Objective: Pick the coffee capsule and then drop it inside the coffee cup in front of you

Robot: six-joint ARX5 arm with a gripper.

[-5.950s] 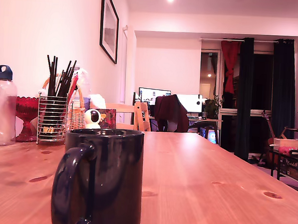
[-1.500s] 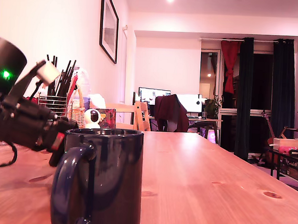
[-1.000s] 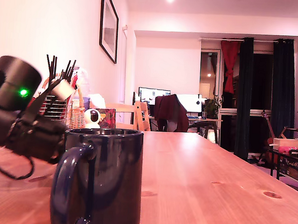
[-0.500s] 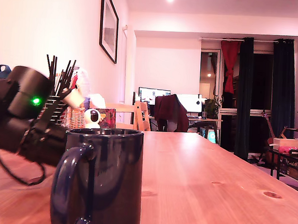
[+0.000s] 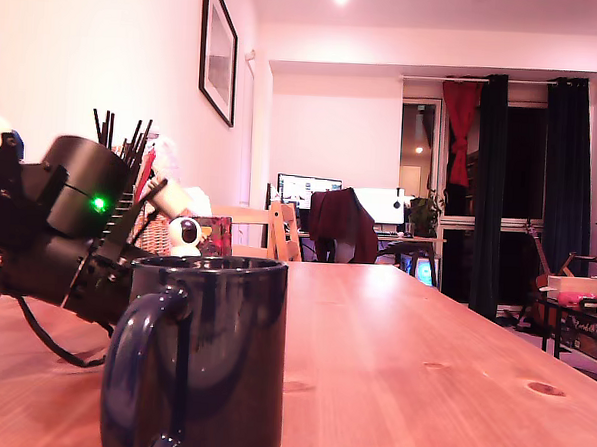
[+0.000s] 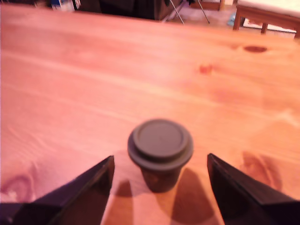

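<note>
In the wrist view the coffee capsule (image 6: 160, 151) stands upright on the wooden table (image 6: 70, 79), a small pot with a wider flat rim on top; it looks dull grey in this light. My gripper (image 6: 160, 158) is open, one dark fingertip (image 6: 96, 180) on each side of the capsule, and both are apart from it. In the exterior view the coffee cup (image 5: 211, 364), a glossy dark mug whose handle faces the camera, stands close in front. My arm (image 5: 67, 241) leans down behind the cup at the exterior view's left. There the cup hides the fingers and the capsule.
Against the wall at the exterior view's left stand a wire holder of black sticks (image 5: 117, 144), a wicker basket (image 5: 158, 234) and a small white camera (image 5: 185, 236). A cable (image 5: 42, 335) trails from the arm onto the table. Chairs and a desk stand beyond the far end.
The arm, out of view six seconds ago, has come in from the exterior view's left. Over the last second and a half it has kept moving right, in behind the cup.
</note>
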